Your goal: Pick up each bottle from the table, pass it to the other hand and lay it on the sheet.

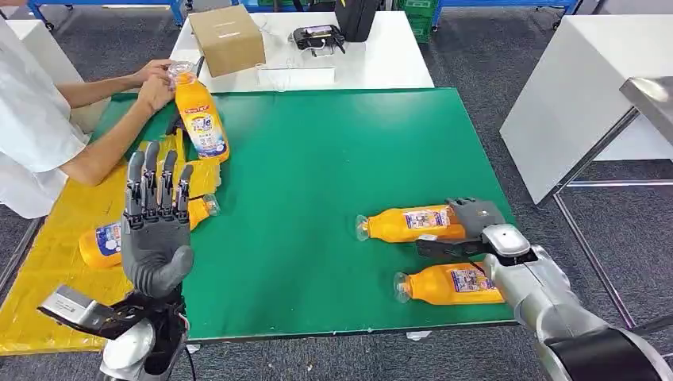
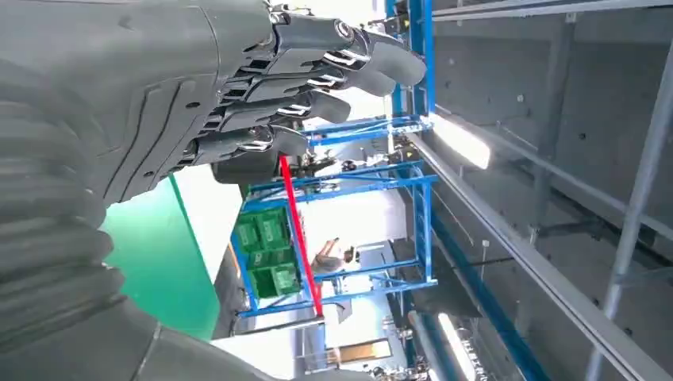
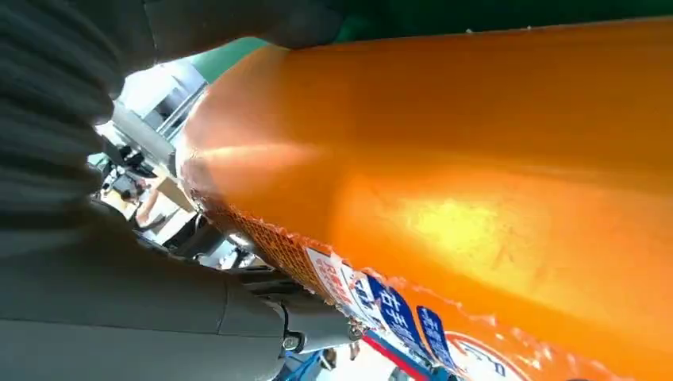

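Bottle [image 1: 413,223] against right robot hand [image 1: 474,216]

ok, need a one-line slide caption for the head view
Right robot hand reaches between two orange bottles on the green table; left robot hand raised, open.

My raised left hand [image 1: 155,230] covers the middle of a bottle [image 1: 101,242] at lower left. My right hand [image 1: 474,216] hides one end of another bottle [image 1: 409,224]. The person [image 1: 36,127] is cut off at the upper left edge.
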Tool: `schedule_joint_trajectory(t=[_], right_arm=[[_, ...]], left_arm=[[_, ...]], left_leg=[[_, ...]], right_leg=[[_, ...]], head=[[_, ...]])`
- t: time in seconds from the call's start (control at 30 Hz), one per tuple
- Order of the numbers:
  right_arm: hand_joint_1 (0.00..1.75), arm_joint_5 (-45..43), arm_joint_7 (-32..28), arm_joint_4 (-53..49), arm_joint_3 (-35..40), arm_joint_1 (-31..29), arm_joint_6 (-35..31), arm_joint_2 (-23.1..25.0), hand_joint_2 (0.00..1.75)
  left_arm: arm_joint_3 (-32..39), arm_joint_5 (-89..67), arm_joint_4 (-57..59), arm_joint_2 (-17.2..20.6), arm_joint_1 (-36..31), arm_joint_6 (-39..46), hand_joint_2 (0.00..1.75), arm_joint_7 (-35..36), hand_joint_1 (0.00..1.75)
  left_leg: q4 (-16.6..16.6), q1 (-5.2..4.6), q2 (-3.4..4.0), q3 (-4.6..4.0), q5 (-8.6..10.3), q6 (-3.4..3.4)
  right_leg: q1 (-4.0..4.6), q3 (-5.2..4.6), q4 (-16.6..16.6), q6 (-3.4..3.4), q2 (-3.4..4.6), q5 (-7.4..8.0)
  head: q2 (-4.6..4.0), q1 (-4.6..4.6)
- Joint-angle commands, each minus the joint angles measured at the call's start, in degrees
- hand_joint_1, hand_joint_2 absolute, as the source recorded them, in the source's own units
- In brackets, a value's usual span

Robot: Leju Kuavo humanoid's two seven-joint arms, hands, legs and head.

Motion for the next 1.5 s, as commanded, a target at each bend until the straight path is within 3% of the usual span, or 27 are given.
schedule_joint_trajectory(t=[0.03,0.13,0.23,0.27,0.3,0.47,0.67,0.8,0.97,1.13,1.3,1.37,1.4,1.5], right_arm=[[1.75,-19.32,-2.22,-16.33,-11.79,6.01,-9.64,6.70,1.75],[1.75,-33.07,-3.65,-33.45,-16.63,11.72,-7.89,9.11,1.75],[1.75,-37.74,-2.73,-38.01,-17.94,13.39,-7.29,10.47,1.75],[1.75,-43.99,-5.21,-40.17,-18.65,14.08,-5.44,11.77,1.75],[1.75,-47.07,-5.56,-41.30,-19.10,14.53,-4.81,12.55,1.75],[1.75,-61.68,-8.22,-51.89,-18.02,21.17,-6.42,15.73,1.75],[1.75,-62.10,-8.04,-52.27,-17.49,21.55,-6.83,15.31,1.75],[1.75,-68.50,-9.89,-54.69,-15.85,24.22,-3.25,16.63,1.75],[1.75,-65.10,-9.94,-50.52,0.22,24.42,3.48,18.25,1.75],[1.75,-59.69,-10.15,-37.14,18.56,21.72,5.48,22.72,1.75],[1.75,-60.24,-10.90,-36.36,19.59,21.16,4.08,22.21,1.75],[1.75,-57.97,-11.00,-35.66,23.94,20.41,7.24,21.97,1.75],[1.75,-56.83,-11.39,-35.17,25.50,20.23,7.27,22.29,1.75],[1.75,-54.54,-11.80,-33.76,29.25,19.29,6.74,23.03,1.75]], left_arm=[[-1.67,-4.46,1.81,0.52,0.09,-0.90,1.75,3.82,0.00],[-3.26,-6.65,4.46,0.11,-0.37,-0.95,1.75,4.88,0.00],[-4.03,-7.61,5.65,0.10,-0.66,-0.46,1.75,4.77,0.00],[-4.76,-8.62,6.94,0.36,-1.03,-0.22,1.75,5.11,0.00],[-5.02,-8.96,7.54,0.51,-1.17,-0.16,0.00,5.11,0.00],[-4.75,-10.74,11.27,0.77,0.76,0.94,0.00,5.34,0.00],[-4.59,-10.68,10.95,0.76,1.05,1.01,0.00,5.42,0.00],[-3.68,-10.43,11.55,0.53,2.60,1.40,0.00,5.99,0.00],[-2.36,-9.72,12.57,0.00,2.72,1.99,0.00,5.99,0.00],[-1.05,-8.18,12.50,-0.41,1.14,2.83,0.00,5.81,0.00],[-1.11,-8.16,12.68,-0.41,1.08,2.95,0.00,5.83,0.00],[-1.16,-8.04,13.33,-0.46,0.53,3.12,0.00,5.78,0.00],[-1.23,-8.04,13.74,-0.45,0.24,3.16,1.75,5.78,0.00],[-1.48,-8.23,14.79,-0.47,-0.47,3.59,1.75,5.69,0.00]], left_leg=[[-0.03,0.03,0.01,0.01,-0.03,-0.08],[-0.02,0.02,-0.09,-0.13,-0.04,-0.15],[-0.01,0.01,-0.50,-0.40,0.05,-0.12],[-0.04,-0.02,-0.60,-0.56,0.14,-0.08],[-0.03,0.01,-0.67,-0.60,0.17,-0.06],[-0.06,-0.02,-0.80,-0.64,0.08,-0.09],[-0.03,-0.06,-0.86,-0.95,0.09,-0.08],[-0.02,-0.02,-0.87,-0.77,-0.02,-0.12],[-0.06,0.02,-0.61,-0.59,-0.13,-0.19],[-0.07,0.09,-0.43,-0.58,-0.17,-0.27],[-0.08,0.22,-0.78,-0.86,-0.01,-0.23],[-0.06,0.22,-0.80,-0.81,-0.04,-0.22],[-0.05,0.24,-0.81,-0.68,-0.11,-0.24],[-0.02,0.22,-0.78,-0.74,-0.11,-0.25]], right_leg=[[0.00,-0.03,-0.02,-0.09,0.29,0.00],[-0.01,-0.14,0.06,-0.15,0.32,-0.05],[-0.01,-0.32,0.08,-0.02,0.05,0.19],[-0.03,-0.47,0.06,0.03,-0.12,0.24],[0.00,-0.46,0.04,0.04,-0.28,0.20],[-0.05,-0.43,0.02,-0.02,-0.40,0.07],[-0.05,-0.75,0.05,0.04,-0.55,0.06],[-0.04,-0.55,0.04,0.04,-0.42,-0.07],[-0.01,-0.45,0.01,-0.02,-0.11,-0.10],[0.06,-0.51,0.02,-0.08,0.05,-0.08],[0.18,-0.68,0.02,-0.16,-0.51,-0.17],[0.18,-0.62,0.02,-0.17,-0.48,-0.20],[0.18,-0.47,0.01,-0.19,-0.40,-0.26],[0.16,-0.53,0.04,-0.22,-0.36,-0.23]], head=[[0.00,0.00],[0.00,0.00],[0.00,-0.04],[0.00,-0.04],[0.00,-0.02],[0.00,0.02],[0.00,-0.02],[0.00,0.00],[0.00,0.00],[0.00,-0.02],[0.00,0.00],[0.00,-0.02],[0.00,0.02],[0.00,0.04]])
